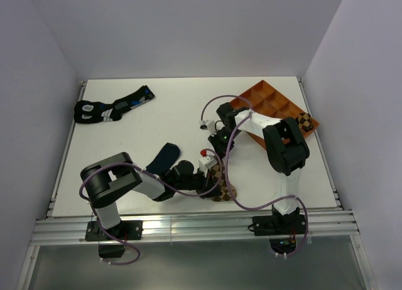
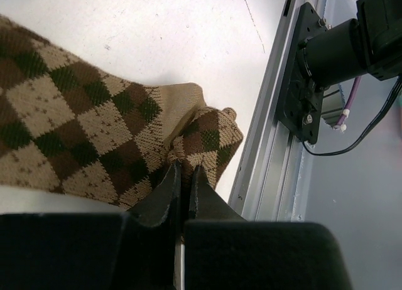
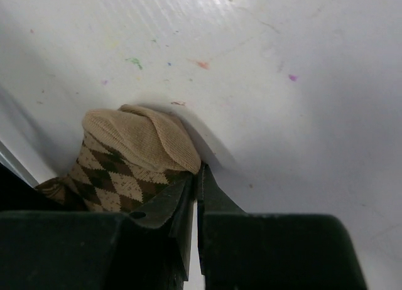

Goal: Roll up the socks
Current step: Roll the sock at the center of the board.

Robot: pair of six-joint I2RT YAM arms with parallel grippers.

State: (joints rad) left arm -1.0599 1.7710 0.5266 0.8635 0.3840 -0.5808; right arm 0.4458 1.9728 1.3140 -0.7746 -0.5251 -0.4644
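The tan argyle sock (image 1: 224, 188) lies bunched near the table's front edge, between the two arms. In the left wrist view its diamond pattern (image 2: 75, 127) fills the left side, and my left gripper (image 2: 183, 171) is shut on a raised fold of it. My left gripper (image 1: 210, 184) reaches it from the left. In the right wrist view the sock's plain tan end (image 3: 138, 136) bulges up, and my right gripper (image 3: 196, 174) is shut on its thin edge. The right gripper (image 1: 219, 158) comes down from above. The dark navy sock (image 1: 163, 157) lies flat just left of the left arm's wrist.
A pair of black socks with blue and white markings (image 1: 110, 108) lies at the back left. An orange compartment tray (image 1: 264, 92) stands at the back right, with another argyle piece (image 1: 305, 122) in its right corner. The metal front rail (image 2: 270, 145) runs close beside the sock.
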